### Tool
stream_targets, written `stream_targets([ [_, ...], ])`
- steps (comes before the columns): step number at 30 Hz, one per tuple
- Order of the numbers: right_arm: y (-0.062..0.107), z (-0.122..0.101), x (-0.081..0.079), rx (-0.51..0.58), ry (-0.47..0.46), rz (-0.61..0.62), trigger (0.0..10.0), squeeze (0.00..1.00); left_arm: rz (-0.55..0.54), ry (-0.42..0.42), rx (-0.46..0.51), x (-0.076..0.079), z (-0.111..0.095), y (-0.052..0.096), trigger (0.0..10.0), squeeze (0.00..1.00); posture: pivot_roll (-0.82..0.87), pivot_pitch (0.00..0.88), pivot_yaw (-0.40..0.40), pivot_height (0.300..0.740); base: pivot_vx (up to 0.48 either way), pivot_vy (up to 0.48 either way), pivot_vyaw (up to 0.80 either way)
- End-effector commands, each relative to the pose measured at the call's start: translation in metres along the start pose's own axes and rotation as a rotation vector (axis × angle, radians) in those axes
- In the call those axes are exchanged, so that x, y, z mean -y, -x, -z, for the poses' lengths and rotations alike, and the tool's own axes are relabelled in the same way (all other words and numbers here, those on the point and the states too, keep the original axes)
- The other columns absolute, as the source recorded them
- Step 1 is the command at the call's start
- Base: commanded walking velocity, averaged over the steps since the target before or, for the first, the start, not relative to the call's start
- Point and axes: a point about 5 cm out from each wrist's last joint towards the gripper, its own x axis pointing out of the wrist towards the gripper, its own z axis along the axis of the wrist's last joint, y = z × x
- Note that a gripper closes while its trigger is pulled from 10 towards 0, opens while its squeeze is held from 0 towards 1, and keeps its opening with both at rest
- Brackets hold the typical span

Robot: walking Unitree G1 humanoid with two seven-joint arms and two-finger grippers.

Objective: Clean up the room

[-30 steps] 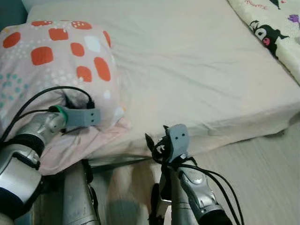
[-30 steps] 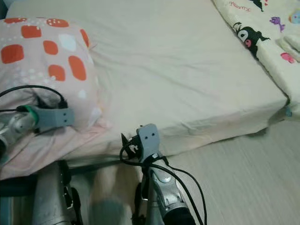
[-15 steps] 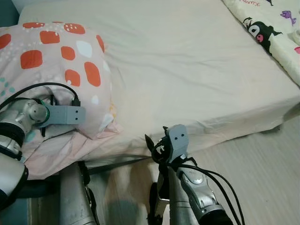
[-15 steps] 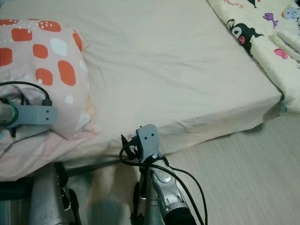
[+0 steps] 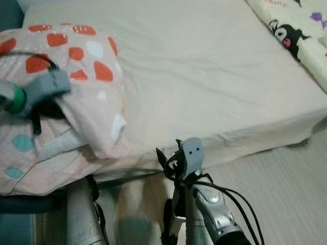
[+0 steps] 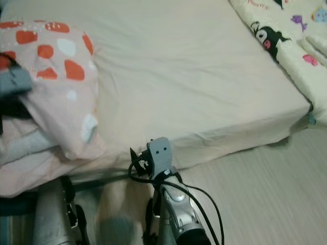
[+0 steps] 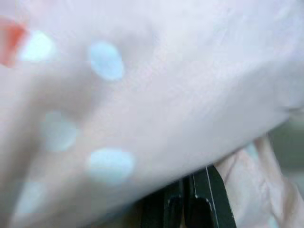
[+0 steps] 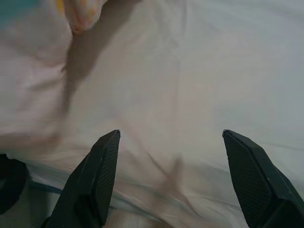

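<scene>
A pink pillow (image 5: 82,76) with orange, white and teal spots lies at the left end of the bed, its near edge raised and folded. My left gripper (image 7: 190,197) is shut on the pillow's fabric; its blurred grey wrist (image 5: 43,89) sits against the pillow's left side, and the fingers are buried in the fold. My right gripper (image 8: 171,135) is open with nothing between its fingers. It hovers at the bed's near edge, just right of the pillow, and its wrist (image 5: 188,155) shows low in the middle.
The cream bed sheet (image 5: 214,66) stretches across the middle and right. A cartoon-print blanket (image 5: 301,35) lies at the bed's far right. Pale wood floor (image 5: 286,194) runs along the bed's near side at the right. A dark teal surface (image 5: 20,224) shows at the bottom left.
My left arm has risen and swung left, pulling the pillow's near edge up so its pale underside and teal spots show. The right arm has stayed in place.
</scene>
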Motion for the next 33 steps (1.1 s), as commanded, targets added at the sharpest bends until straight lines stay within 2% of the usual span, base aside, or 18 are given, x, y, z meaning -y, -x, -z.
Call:
stream_targets([
  [1, 0.005, 0.006, -0.001, -0.023, -0.015, -0.002, 10.0, 0.00, -0.004, 0.030, 0.115, -0.002, -0.012, 0.013, 0.0, 0.00, 0.06, 0.272, -0.076, 0.539, 0.000, 0.000, 0.00],
  [5, 0.004, 0.006, -0.003, -0.025, -0.015, -0.011, 10.0, 0.00, -0.040, 0.026, 0.077, -0.007, -0.011, 0.026, 0.0, 0.00, 0.06, 0.272, -0.076, 0.539, 0.000, 0.000, 0.00],
  [7, 0.004, 0.007, -0.004, -0.026, -0.013, -0.016, 10.0, 0.00, -0.094, -0.009, -0.120, -0.009, 0.006, 0.035, 0.0, 0.00, 0.05, 0.272, -0.077, 0.539, 0.000, 0.000, 0.00],
  [8, 0.004, 0.007, -0.004, -0.026, -0.013, -0.016, 10.0, 0.00, -0.094, -0.009, -0.120, -0.009, 0.006, 0.035, 0.0, 0.00, 0.05, 0.272, -0.077, 0.539, 0.000, 0.000, 0.00],
  [10, 0.004, 0.007, -0.004, -0.028, -0.011, -0.017, 10.0, 0.00, -0.142, -0.048, -0.326, -0.009, 0.024, 0.044, 0.0, 0.00, 0.05, 0.271, -0.075, 0.539, 0.000, 0.000, 0.00],
  [12, 0.004, 0.007, -0.005, -0.030, -0.010, -0.017, 10.0, 0.00, -0.146, -0.074, -0.340, -0.007, 0.024, 0.045, 0.0, 0.00, 0.05, 0.271, -0.075, 0.539, 0.000, 0.000, 0.00],
  [13, 0.005, 0.007, -0.005, -0.031, -0.010, -0.017, 10.0, 0.00, -0.144, -0.080, -0.262, -0.004, 0.016, 0.043, 0.0, 0.00, 0.05, 0.270, -0.075, 0.539, 0.000, 0.000, 0.00],
  [14, 0.005, 0.007, -0.005, -0.031, -0.010, -0.017, 10.0, 0.00, -0.144, -0.080, -0.262, -0.004, 0.016, 0.043, 0.0, 0.00, 0.05, 0.270, -0.075, 0.539, 0.000, 0.000, 0.00],
  [16, 0.005, 0.008, -0.005, -0.033, -0.011, -0.016, 10.0, 0.00, -0.150, -0.117, -0.089, 0.001, -0.002, 0.037, 0.0, 0.00, 0.06, 0.271, -0.076, 0.539, 0.000, 0.000, 0.00],
  [18, 0.006, 0.009, -0.005, -0.035, -0.012, -0.018, 10.0, 0.00, -0.257, -0.135, 0.142, -0.004, -0.023, 0.022, 0.0, 0.00, 0.06, 0.269, -0.075, 0.539, 0.000, 0.000, 0.00],
  [19, 0.006, 0.009, -0.005, -0.035, -0.012, -0.018, 10.0, 0.00, -0.257, -0.135, 0.142, -0.004, -0.023, 0.022, 0.0, 0.00, 0.06, 0.269, -0.075, 0.539, 0.000, 0.000, 0.00],
  [21, 0.005, 0.009, -0.006, -0.035, -0.012, -0.020, 10.0, 0.00, -0.416, -0.069, 0.302, -0.013, -0.034, 0.005, 0.0, 0.00, 0.07, 0.264, -0.074, 0.539, 0.000, 0.000, 0.00],
  [24, 0.004, 0.009, -0.006, -0.035, -0.012, -0.021, 10.0, 0.00, -0.497, -0.001, 0.351, -0.016, -0.034, -0.010, 0.0, 0.00, 0.07, 0.263, -0.074, 0.539, 0.000, 0.000, 0.00],
  [26, 0.003, 0.008, -0.007, -0.032, -0.011, -0.020, 10.0, 0.00, -0.572, 0.057, 0.352, -0.011, -0.027, -0.039, 0.0, 0.00, 0.06, 0.256, -0.065, 0.539, 0.000, 0.000, 0.00],
  [28, 0.002, 0.006, -0.007, -0.024, -0.004, -0.015, 10.0, 0.00, -0.408, -0.007, 0.342, 0.020, -0.009, -0.067, 0.0, 0.00, 0.04, 0.251, -0.050, 0.539, 0.000, 0.000, 0.00],
  [29, 0.002, 0.006, -0.007, -0.024, -0.004, -0.015, 10.0, 0.00, -0.408, -0.007, 0.342, 0.020, -0.009, -0.067, 0.0, 0.00, 0.04, 0.251, -0.050, 0.539, 0.000, 0.000, 0.00],
  [30, 0.002, 0.005, -0.007, -0.022, -0.003, -0.010, 10.0, 0.00, -0.329, -0.009, 0.346, 0.032, -0.003, -0.072, 0.0, 0.00, 0.04, 0.251, -0.050, 0.539, 0.000, 0.000, 0.00],
  [33, 0.005, 0.007, -0.002, -0.025, -0.002, 0.008, 10.0, 0.00, -0.194, 0.010, 0.370, 0.051, 0.011, -0.057, 0.0, 0.00, 0.05, 0.243, -0.044, 0.539, 0.000, 0.000, 0.00],
])
